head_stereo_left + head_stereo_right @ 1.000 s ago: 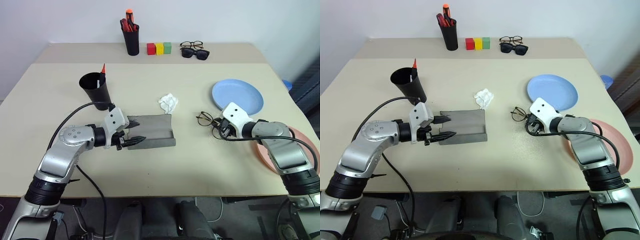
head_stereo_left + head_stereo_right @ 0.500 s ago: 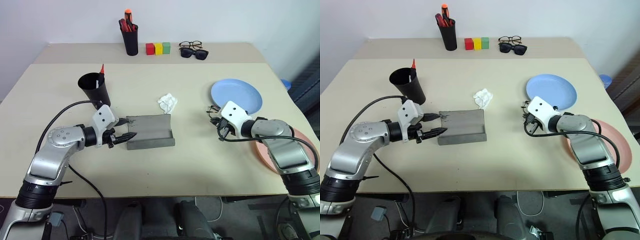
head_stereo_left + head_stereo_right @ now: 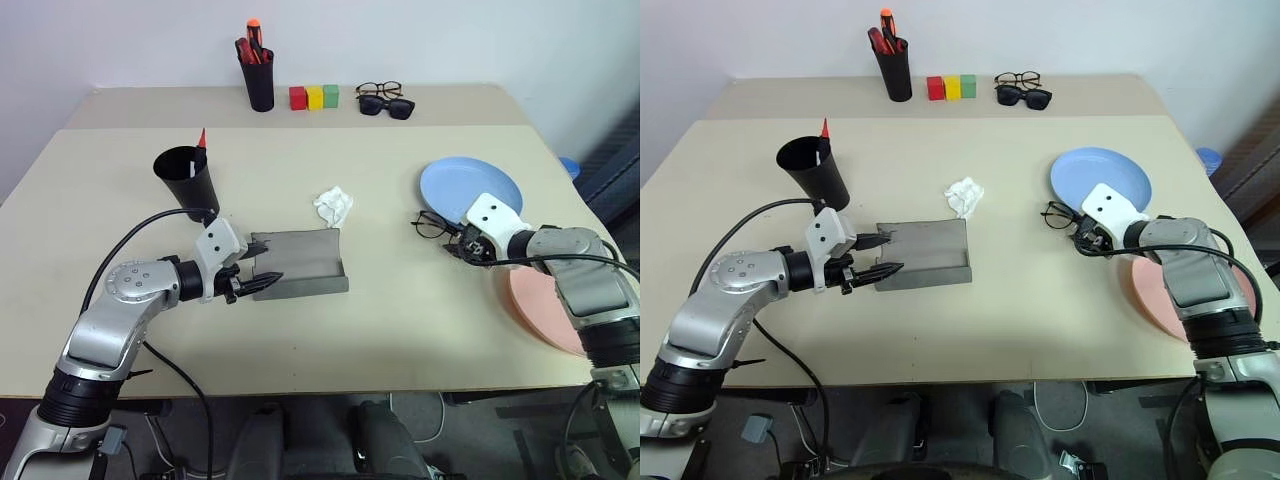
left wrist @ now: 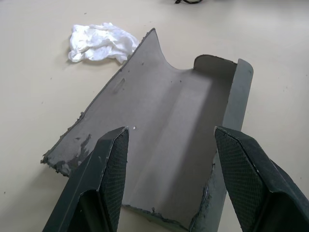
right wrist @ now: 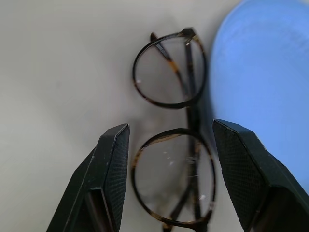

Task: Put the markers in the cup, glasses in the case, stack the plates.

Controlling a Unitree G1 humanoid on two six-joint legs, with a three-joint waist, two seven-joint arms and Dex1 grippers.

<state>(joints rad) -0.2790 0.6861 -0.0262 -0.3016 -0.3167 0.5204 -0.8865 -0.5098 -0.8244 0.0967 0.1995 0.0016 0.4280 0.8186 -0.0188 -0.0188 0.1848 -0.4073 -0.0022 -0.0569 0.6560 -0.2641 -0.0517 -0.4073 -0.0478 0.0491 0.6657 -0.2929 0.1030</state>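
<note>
— While we look over the table [image 3: 350, 340], where do the case [image 3: 300, 265] and the glasses [image 3: 432, 224] lie?

— The open case lies at our left gripper [image 3: 262, 279], fingers apart around its near end, holding nothing. The glasses lie flat, touching the blue plate [image 3: 470, 190], just ahead of our right gripper [image 5: 169, 183].

— Whose reach?

— The right one is nearer. Its wrist view shows spread, empty fingers either side of the near lens, frame running away from them; the head views hide this.

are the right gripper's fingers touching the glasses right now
Apart. In the right wrist view the open right gripper has bare table between each finger and the glasses.
</note>
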